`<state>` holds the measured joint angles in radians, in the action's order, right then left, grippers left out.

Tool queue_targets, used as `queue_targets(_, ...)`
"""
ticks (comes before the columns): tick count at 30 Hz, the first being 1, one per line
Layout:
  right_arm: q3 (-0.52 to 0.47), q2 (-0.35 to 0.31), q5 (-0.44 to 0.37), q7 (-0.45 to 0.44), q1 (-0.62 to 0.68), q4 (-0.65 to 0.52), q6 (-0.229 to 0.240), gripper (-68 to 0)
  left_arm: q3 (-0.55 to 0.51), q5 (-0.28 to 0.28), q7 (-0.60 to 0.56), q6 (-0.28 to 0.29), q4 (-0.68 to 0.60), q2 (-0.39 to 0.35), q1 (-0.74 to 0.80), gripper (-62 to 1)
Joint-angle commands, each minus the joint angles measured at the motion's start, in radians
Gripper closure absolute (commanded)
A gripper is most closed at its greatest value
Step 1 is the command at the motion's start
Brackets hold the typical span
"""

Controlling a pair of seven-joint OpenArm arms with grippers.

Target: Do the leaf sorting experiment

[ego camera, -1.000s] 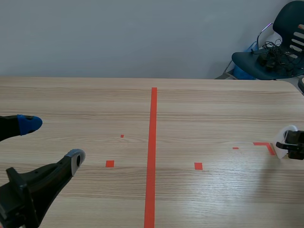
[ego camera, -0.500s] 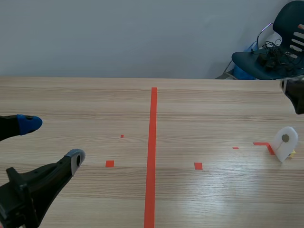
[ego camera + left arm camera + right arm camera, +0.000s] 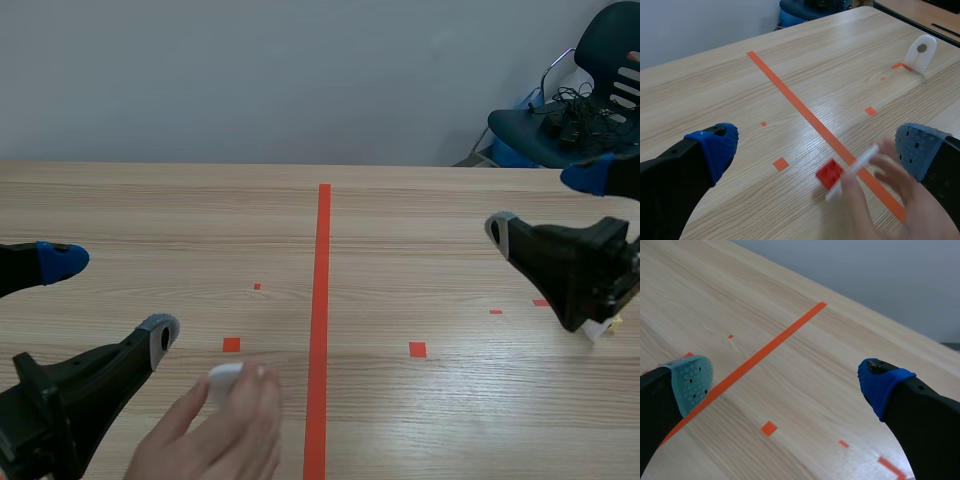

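My left gripper (image 3: 108, 298) hangs open high over the table's near left, nothing between its fingers. In the left wrist view the left gripper (image 3: 817, 150) frames a person's hand (image 3: 890, 200) holding a thin white piece (image 3: 855, 170) beside a small red square piece (image 3: 830, 174) on the table. The hand (image 3: 215, 435) and white piece (image 3: 225, 378) sit at the near edge, left of the orange line. My right gripper (image 3: 545, 203) is open and raised at the right; the right gripper (image 3: 785, 382) has only bare table under it. A white arched stand (image 3: 920, 50) with a round hole stands at the orange corner mark.
The wooden table (image 3: 400, 230) carries only tape marks across its middle. The white stand (image 3: 603, 328) is mostly hidden behind my right arm. A dark chair (image 3: 570, 120) with cables stands past the far right corner.
My right gripper let go of the white stand, opened and rose, now hanging in front of it. A person's hand came in at the near edge with a white piece. Left arm unchanged.
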<state>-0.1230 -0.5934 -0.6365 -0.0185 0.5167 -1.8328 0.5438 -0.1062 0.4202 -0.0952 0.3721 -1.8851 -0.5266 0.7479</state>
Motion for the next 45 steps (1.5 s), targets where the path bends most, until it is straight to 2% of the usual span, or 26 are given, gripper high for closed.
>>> queue_targets(1,-0.026,0.028,-0.011,-0.029,0.004,0.017,0.000,-59.6,-0.006,0.006,-0.018,0.005,-0.018,-0.003,-0.003,-62.3)
queue_targets(6,-0.031,0.071,0.007,-0.033,0.013,0.016,0.000,-59.6,-0.006,0.006,-0.019,0.005,-0.018,-0.003,-0.003,-62.3)
queue_targets(26,-0.042,0.070,0.000,-0.040,0.013,0.016,0.000,-59.5,0.008,-0.003,0.014,0.005,0.003,-0.003,-0.040,-62.3)
queue_targets(30,-0.057,0.070,0.000,-0.040,0.013,0.016,0.000,-59.5,0.064,-0.067,0.014,0.007,0.111,-0.003,-0.133,-62.3)
queue_targets(33,-0.067,0.070,0.000,-0.040,0.013,0.016,0.000,-59.5,0.136,-0.124,-0.025,0.043,0.225,0.000,-0.216,-62.3)
queue_targets(37,-0.073,0.070,0.000,-0.040,0.013,0.016,0.000,-59.5,0.256,-0.247,-0.124,0.050,0.388,0.024,-0.346,-62.3)
queue_targets(41,-0.075,0.070,0.000,-0.040,0.013,0.016,0.000,-59.5,0.376,-0.323,-0.220,0.050,0.554,0.079,-0.496,-62.3)
queue_targets(45,-0.075,0.070,0.000,-0.040,0.013,0.016,0.000,-59.5,0.486,-0.399,-0.259,0.034,0.717,0.159,-0.642,-62.3)
